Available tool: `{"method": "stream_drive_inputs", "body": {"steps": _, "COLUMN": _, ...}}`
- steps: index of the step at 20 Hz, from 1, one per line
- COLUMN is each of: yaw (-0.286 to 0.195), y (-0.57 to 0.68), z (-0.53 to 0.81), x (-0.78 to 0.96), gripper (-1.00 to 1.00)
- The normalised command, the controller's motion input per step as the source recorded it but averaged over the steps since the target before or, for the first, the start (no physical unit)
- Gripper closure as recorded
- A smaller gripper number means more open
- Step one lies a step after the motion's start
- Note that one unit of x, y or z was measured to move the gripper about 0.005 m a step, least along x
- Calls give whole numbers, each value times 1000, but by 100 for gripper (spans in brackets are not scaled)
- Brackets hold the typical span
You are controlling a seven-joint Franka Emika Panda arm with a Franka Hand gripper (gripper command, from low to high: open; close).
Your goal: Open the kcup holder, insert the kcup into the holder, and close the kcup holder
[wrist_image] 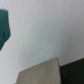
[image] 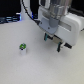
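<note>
exterior: high, angled down on the table [image: 20, 65], fairly near | wrist: close above the same white surface, blurred

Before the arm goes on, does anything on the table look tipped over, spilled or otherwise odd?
Nothing stands out. The kcup stands upright, green top up, alone on the white table, with no spill around it. The hand hangs above the table, apart from it.

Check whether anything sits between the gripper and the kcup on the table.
Nothing visible does. In the exterior view the kcup stands alone on the bare white table, and the gripper hangs above the table toward that view's right. The stretch of table between them is bare. The wrist view is too blurred to add anything.
</note>
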Motion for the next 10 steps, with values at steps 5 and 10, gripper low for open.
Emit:
{"method": "stream_drive_inputs", "body": {"steps": 5, "yaw": -263, "y": -331, "z": 122, "x": -403, "gripper": -100}}
{"method": "stream_drive_inputs", "body": {"steps": 10, "yaw": -248, "y": -379, "z": 4, "x": -405, "gripper": -100}}
